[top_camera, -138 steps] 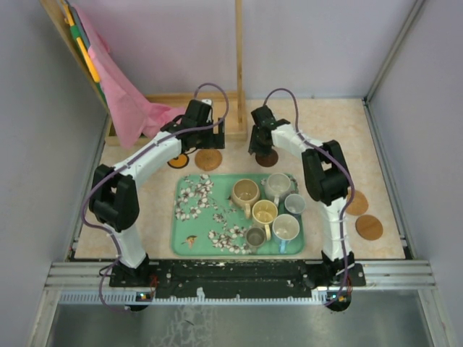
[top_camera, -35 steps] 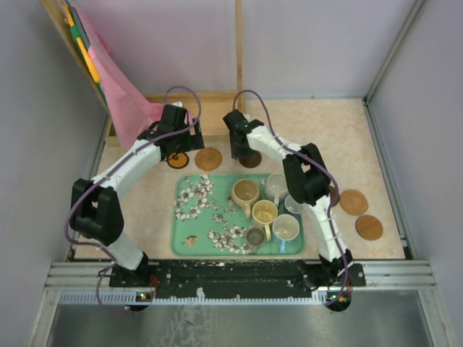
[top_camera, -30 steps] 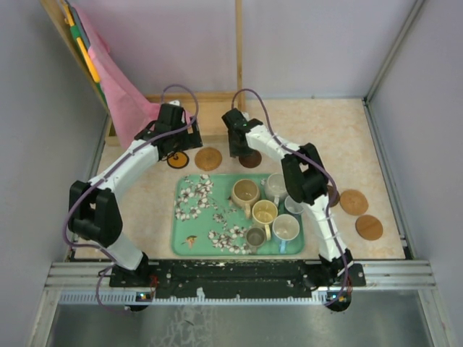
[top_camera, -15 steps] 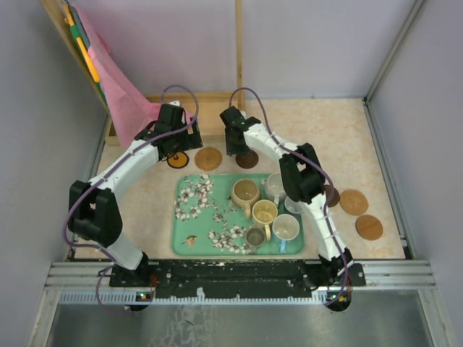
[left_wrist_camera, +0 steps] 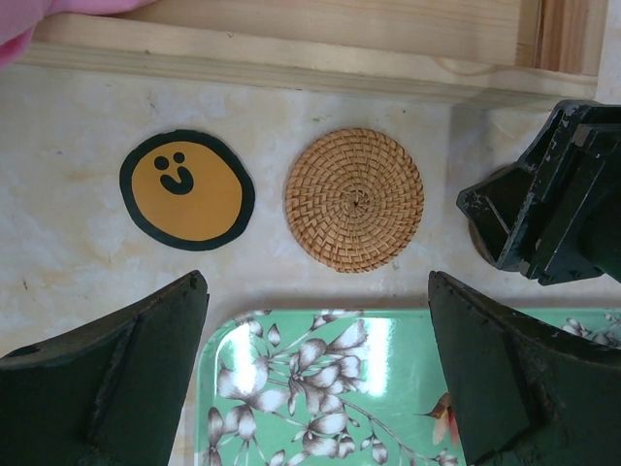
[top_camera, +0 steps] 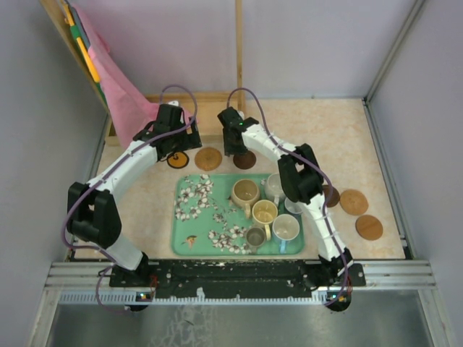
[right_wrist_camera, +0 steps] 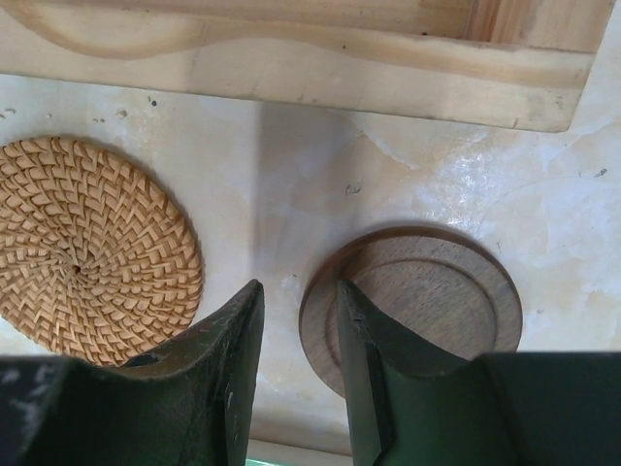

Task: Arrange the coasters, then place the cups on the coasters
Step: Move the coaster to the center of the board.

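Three coasters lie in a row beyond the tray: a yellow smiley one [top_camera: 178, 160] [left_wrist_camera: 186, 189], a woven one [top_camera: 208, 158] [left_wrist_camera: 354, 199] [right_wrist_camera: 87, 248] and a dark wooden one [top_camera: 245, 160] [right_wrist_camera: 427, 301]. Three more lie at the right: one dark [top_camera: 331, 195], two tan [top_camera: 354, 202] [top_camera: 369, 227]. Several cups stand on the green tray, among them tan [top_camera: 245, 192], yellow [top_camera: 265, 212] and white [top_camera: 286, 227]. My left gripper [top_camera: 176, 148] [left_wrist_camera: 315, 291] hangs wide open and empty over the coaster row. My right gripper [top_camera: 235, 147] [right_wrist_camera: 298, 291] is narrowly open; one finger rests on the dark coaster's left part, the other on bare table beside its rim.
The green floral tray [top_camera: 195, 242] [left_wrist_camera: 320, 388] fills the middle front. A wooden frame [top_camera: 217, 101] [right_wrist_camera: 291, 58] runs along the back, just beyond the coaster row. Pink cloth [top_camera: 126, 101] hangs at the back left. My right gripper shows in the left wrist view [left_wrist_camera: 548, 194].
My right gripper has slid a little to the left, and the dark wooden coaster has moved with it toward the woven one. The left arm has also moved to the left.
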Tool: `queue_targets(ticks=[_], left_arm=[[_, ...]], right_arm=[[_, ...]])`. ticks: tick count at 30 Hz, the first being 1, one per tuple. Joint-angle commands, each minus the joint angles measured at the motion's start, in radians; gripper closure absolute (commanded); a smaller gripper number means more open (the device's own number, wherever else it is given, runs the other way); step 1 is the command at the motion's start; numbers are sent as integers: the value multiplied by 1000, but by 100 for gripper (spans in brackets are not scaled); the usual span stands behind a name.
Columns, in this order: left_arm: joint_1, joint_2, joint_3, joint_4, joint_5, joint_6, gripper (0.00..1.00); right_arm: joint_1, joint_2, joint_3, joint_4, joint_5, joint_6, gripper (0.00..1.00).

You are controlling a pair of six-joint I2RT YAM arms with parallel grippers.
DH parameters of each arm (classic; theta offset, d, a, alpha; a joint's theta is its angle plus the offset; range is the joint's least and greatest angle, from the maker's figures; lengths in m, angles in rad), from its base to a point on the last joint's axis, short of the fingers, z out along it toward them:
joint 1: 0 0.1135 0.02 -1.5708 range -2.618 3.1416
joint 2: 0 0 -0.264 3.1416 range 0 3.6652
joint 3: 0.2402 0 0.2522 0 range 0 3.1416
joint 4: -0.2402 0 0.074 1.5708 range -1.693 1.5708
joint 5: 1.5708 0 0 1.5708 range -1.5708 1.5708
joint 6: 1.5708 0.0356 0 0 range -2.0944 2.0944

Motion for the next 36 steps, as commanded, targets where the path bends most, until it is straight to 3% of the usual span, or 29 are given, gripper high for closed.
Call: queue_targets(ticks=[1,14,27,36], left_arm=[[5,-32,-8,15,11,0,0],[4,-19,3,17,45,6,0],[-5,13,11,25,115,5,0],[-26,25,15,32,125,3,0]], right_arm=[[-5,-67,-9,29,35,5,63],[-148,-429,-296,109,102,-15,63],[-336,-880,-875,142,141,27,62],[-450,-1060,-1153,127,104,100,63]])
